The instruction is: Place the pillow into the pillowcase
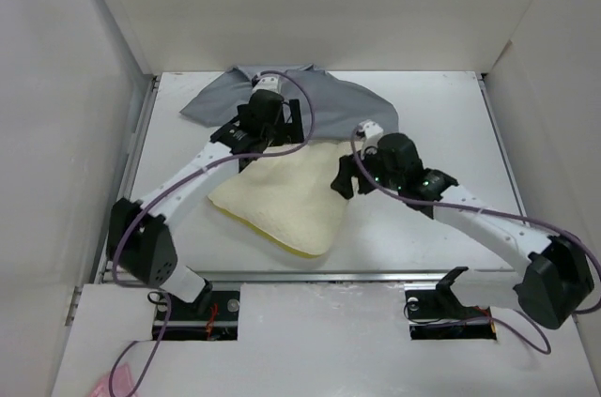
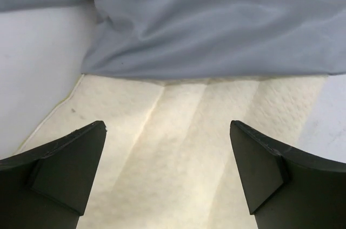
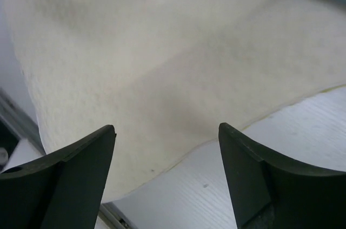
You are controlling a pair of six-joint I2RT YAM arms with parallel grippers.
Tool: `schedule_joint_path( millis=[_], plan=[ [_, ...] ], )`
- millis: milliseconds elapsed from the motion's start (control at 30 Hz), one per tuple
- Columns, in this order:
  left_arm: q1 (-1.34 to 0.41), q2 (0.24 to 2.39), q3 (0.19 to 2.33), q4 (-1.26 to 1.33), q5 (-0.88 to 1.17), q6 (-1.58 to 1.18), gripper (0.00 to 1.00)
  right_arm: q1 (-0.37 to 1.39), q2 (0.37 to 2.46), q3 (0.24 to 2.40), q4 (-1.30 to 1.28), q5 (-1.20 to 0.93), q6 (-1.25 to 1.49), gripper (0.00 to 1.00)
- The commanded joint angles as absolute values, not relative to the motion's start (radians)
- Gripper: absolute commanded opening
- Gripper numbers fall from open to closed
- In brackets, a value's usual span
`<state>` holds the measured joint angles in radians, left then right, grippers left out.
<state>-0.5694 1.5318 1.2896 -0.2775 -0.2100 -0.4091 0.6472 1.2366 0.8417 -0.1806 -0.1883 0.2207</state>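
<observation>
Peering past my own left arm [image 1: 188, 176] from above, I could not see the line where the soft cream-white fleecy pillow [image 1: 282, 200] met the large wrinkled grey fabric pillowcase [image 1: 338, 101]; my wrist covered it. The left wrist view showed it better: the grey hem lay over the pillow's far edge, though I could not tell whether that edge sat inside the opening or only under a flap. Both wrist views cut off part of the pillow. Its thin yellow edge [image 1: 299, 249] showed along the near left side.

My left end effector [image 2: 167, 126] hung over the cream fleece just short of the hem, fingers spread wide with nothing between them. My right end effector [image 3: 167, 127] was likewise open and empty above the pillow's right edge, where fleece gave way to bare surface; whether its tips touched the fabric I could not make out.

Everything lay on a white desk [image 1: 441, 115], closed in by plain white wall panels [image 1: 329, 3] at the back and sides. The pillowcase was bunched near the back wall, the pillow towards the middle. My right arm [image 1: 488, 228] reached in from the near right corner.
</observation>
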Motion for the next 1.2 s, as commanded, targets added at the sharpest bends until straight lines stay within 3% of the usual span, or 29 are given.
schedule_joint_path(
  millis=[0,100,267,400,633,733,767,833,867,1167],
  plan=[
    [-0.670,1.381,1.252,-0.308,-0.282,-0.293,1.00,0.540,1.178,0.966,-0.317,0.037,0.305,0.83],
    [-0.759,1.381,1.218,-0.244,-0.171,-0.203,1.00,0.349,1.196,1.005,-0.379,0.055,0.388,0.84],
    [-0.940,1.693,1.449,-0.303,-0.150,-0.164,1.00,0.111,1.290,1.055,-0.405,-0.030,0.434,0.84],
    [-0.953,1.936,1.665,-0.419,-0.250,-0.199,1.00,0.052,1.330,1.055,-0.364,-0.087,0.445,0.84],
    [-0.919,2.123,1.787,-0.407,-0.221,-0.229,1.00,0.023,1.361,1.034,-0.302,-0.112,0.445,0.84],
    [-0.910,2.218,1.836,-0.437,-0.302,-0.249,1.00,0.023,1.373,1.013,-0.284,-0.129,0.426,0.84],
    [-0.910,2.241,1.871,-0.451,-0.339,-0.261,0.84,0.023,1.373,0.994,-0.249,-0.146,0.410,0.84],
    [-0.898,2.285,1.890,-0.483,-0.380,-0.282,0.17,0.023,1.382,0.962,-0.188,-0.201,0.400,0.84],
    [-0.897,2.286,1.900,-0.494,-0.403,-0.310,0.00,0.023,1.382,0.928,-0.122,-0.216,0.400,0.84],
    [-0.867,1.984,1.724,-0.359,-0.425,-0.327,0.00,0.072,1.514,0.888,0.101,-0.126,0.344,0.81]
  ],
)
